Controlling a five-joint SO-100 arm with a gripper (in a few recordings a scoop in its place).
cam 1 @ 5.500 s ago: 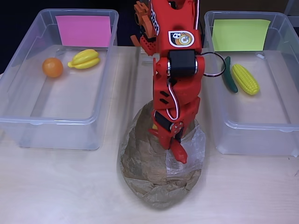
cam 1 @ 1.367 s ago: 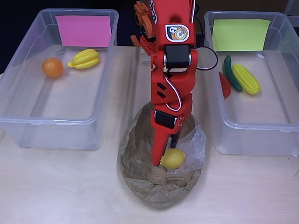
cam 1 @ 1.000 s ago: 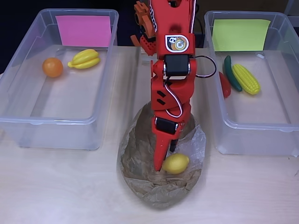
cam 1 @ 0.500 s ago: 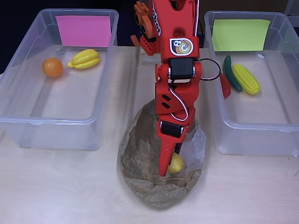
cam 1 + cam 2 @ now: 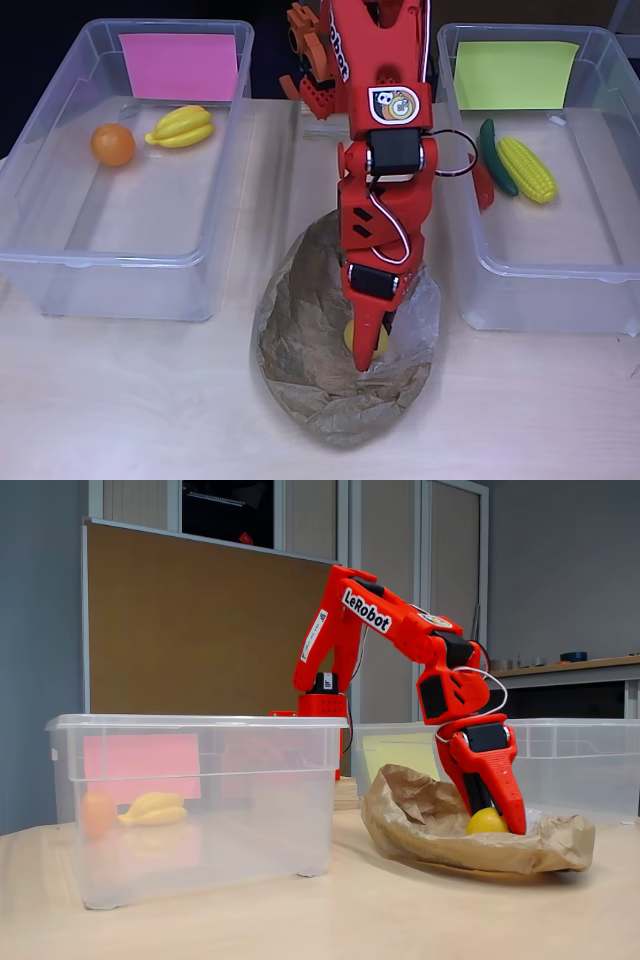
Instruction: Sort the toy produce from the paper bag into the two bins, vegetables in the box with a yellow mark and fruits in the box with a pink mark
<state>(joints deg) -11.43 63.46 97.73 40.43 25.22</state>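
Brown paper bag [image 5: 320, 380] holds a yellow lemon [image 5: 486, 821], fingers [image 5: 366, 352] closing on it.

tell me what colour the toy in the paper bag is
Yellow; the toy shows best in the fixed view.

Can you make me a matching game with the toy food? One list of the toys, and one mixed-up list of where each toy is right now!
Toys:
1. orange
2. corn
3. lemon
4. bananas

Places:
A. in the paper bag, at the gripper
B. in the box with the yellow mark, beside the cucumber
C. in the box with the pink mark, nearest its left wall in the overhead view
D. in the box with the pink mark, just below the mark in the overhead view

Pairs: 1-C, 2-B, 3-A, 4-D
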